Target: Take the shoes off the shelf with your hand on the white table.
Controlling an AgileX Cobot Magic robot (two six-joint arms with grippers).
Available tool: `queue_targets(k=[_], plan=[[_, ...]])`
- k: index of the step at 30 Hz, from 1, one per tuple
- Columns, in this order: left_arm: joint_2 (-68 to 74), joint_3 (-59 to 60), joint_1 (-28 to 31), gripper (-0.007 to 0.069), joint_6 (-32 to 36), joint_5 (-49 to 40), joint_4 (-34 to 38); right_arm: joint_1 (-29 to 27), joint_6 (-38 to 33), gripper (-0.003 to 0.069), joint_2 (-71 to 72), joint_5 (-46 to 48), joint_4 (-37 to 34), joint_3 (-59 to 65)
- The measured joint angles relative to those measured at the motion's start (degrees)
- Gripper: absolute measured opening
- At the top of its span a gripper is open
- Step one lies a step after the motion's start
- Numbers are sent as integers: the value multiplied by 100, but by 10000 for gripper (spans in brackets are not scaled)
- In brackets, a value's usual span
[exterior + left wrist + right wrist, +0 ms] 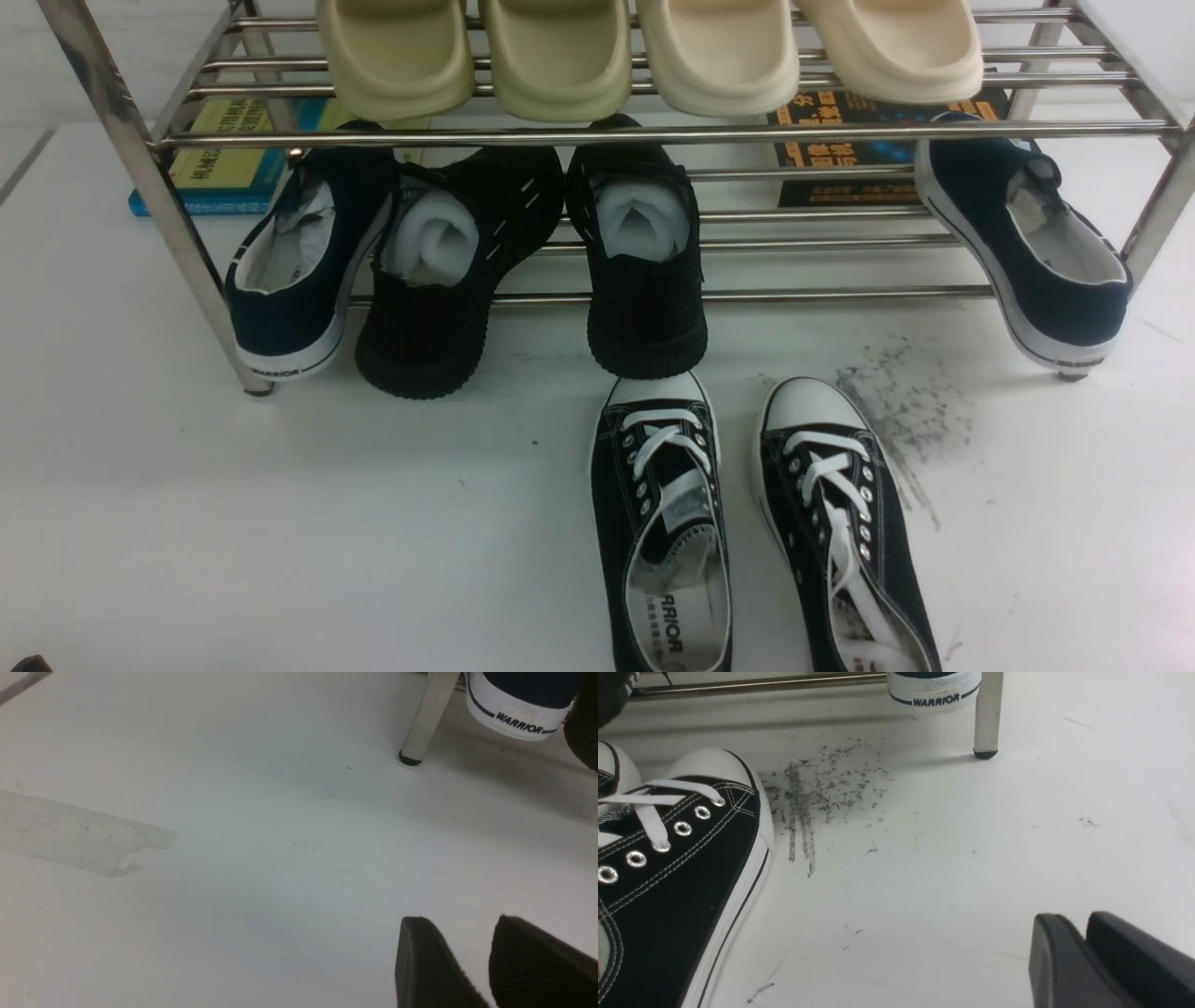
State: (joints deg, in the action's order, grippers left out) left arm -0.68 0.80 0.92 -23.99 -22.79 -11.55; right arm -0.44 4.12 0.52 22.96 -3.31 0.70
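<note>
**Laced Pair Down, Both Arms Clear**

With both sneakers point(756, 523) lying side by side on the counter point(280, 523) at lower centre, toes toward the shelf point(597, 135), delivery looks finished. Left end effector point(472, 961) shows a narrow gap, right end effector point(1085, 956) nearly closed; both hold nothing, hovering well above the table in front of the rack legs.

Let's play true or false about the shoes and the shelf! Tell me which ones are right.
1. The laced sneakers are on the table. True.
2. Both sneakers sit on the shelf's bottom rods. False: they lie in front of it.
3. Slippers are on the top tier. True.
4. The right gripper holds a sneaker. False: it holds nothing.
5. Scuff marks lie beside the right sneaker. True.
</note>
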Motion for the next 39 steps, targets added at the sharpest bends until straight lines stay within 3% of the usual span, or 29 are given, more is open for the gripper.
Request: queue_targets(k=[39], plan=[[0,0,0,243,0,0,0,0,-46,169,0,0,0,0]])
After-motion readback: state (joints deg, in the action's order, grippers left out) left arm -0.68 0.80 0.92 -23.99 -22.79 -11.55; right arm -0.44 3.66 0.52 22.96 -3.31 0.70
